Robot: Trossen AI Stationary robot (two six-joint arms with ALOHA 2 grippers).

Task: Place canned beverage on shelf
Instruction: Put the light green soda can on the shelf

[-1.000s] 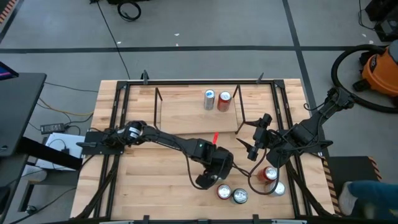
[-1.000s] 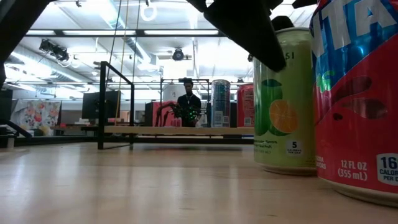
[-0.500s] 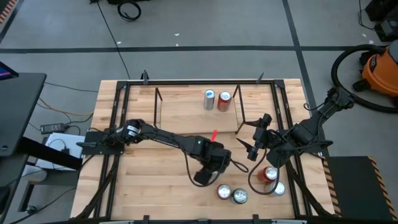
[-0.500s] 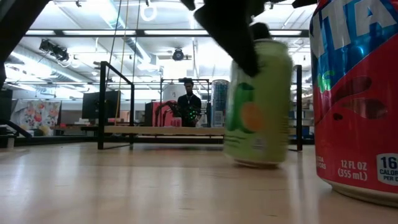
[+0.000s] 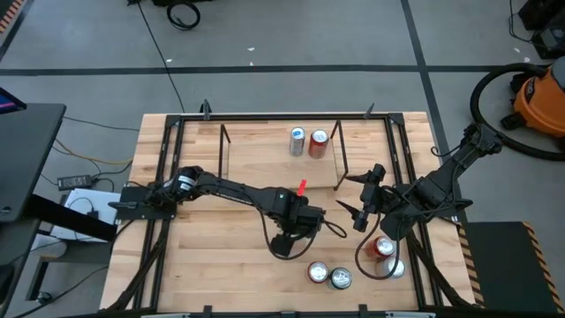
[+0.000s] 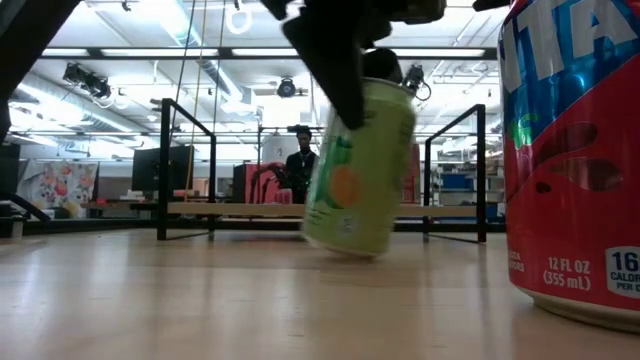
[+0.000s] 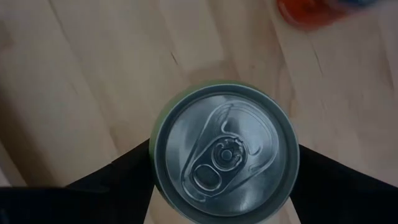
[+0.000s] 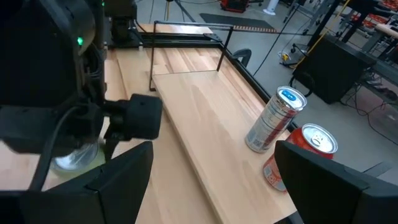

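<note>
Grey floor with dark seam lines surrounds a light wood table [image 5: 212, 265] edged by a black frame [image 5: 163, 168]; a grey desk [image 5: 22, 159] stands off its left side and an orange shop vacuum [image 5: 538, 97] with a black hose sits at the far right. Level across the table, the low view shows a bright workshop with ceiling lights and a person in dark clothing [image 6: 301, 165] standing in the background. Left arm: reaches from the table's left edge toward the centre; the left gripper [image 5: 287, 237] is closed around a green canned beverage [image 6: 360, 165], which hangs tilted and clear of the tabletop, its silver lid [image 7: 225, 155] framed by the dark fingers [image 7: 121, 186]. Shelf [image 5: 265, 159]: stands at the table's far middle, carrying a blue-and-silver can [image 5: 297, 140] and a red can [image 5: 319, 142] side by side near its right end. Near edge, right of centre: two cans [image 5: 328, 275] stand together, with two more [image 5: 385, 252] farther right. Right arm: waits at the table's right side, the right gripper [image 5: 360, 194] spread wide beside the shelf's right end.
</note>
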